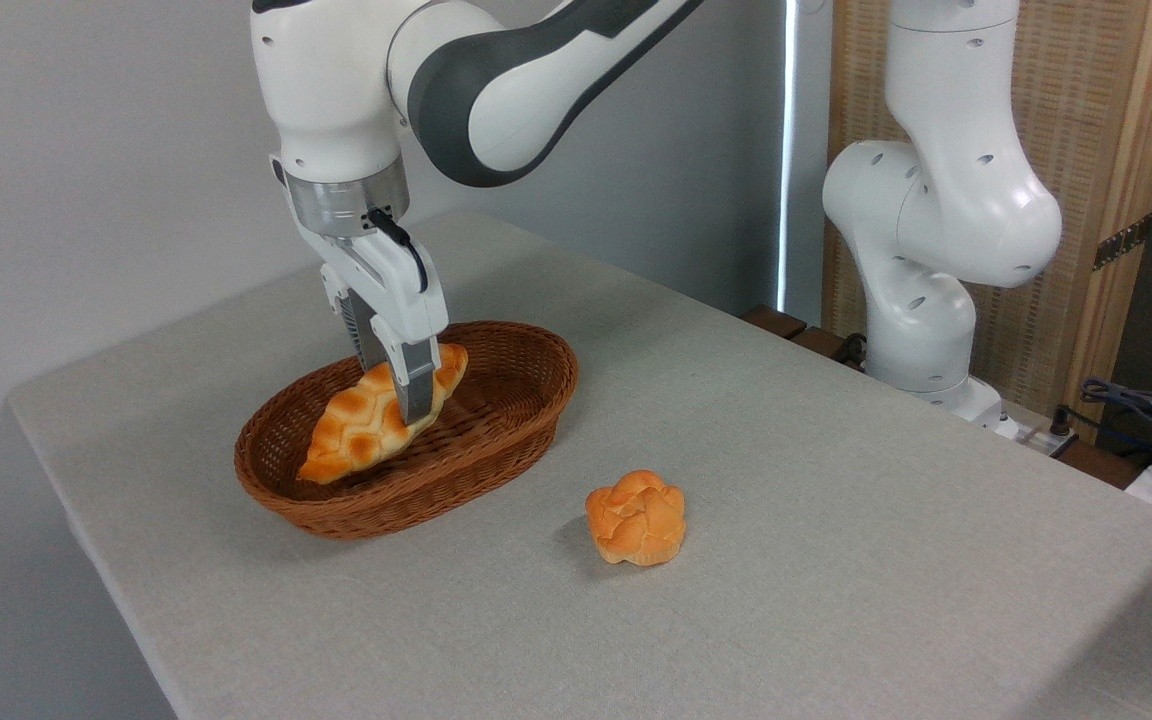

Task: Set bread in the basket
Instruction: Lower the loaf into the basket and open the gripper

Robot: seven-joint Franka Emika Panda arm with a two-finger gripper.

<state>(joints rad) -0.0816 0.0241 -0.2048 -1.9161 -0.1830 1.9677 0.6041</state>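
Note:
The bread (361,425), a long braided loaf of pale yellow with golden-brown bumps, lies low inside the basket (526,400), a shallow oval of reddish-brown wicker. Its left tip sits near the basket floor and its right end is slightly raised. My gripper (404,400) reaches down from above and is opening around the bread near its right half, one finger in front of the loaf and the other behind it.
A small round orange bun (636,518) sits on the grey table (836,560) to the right of and in front of the basket. The arm's white base (921,330) stands at the table's back right. Cables (1136,410) lie at the far right.

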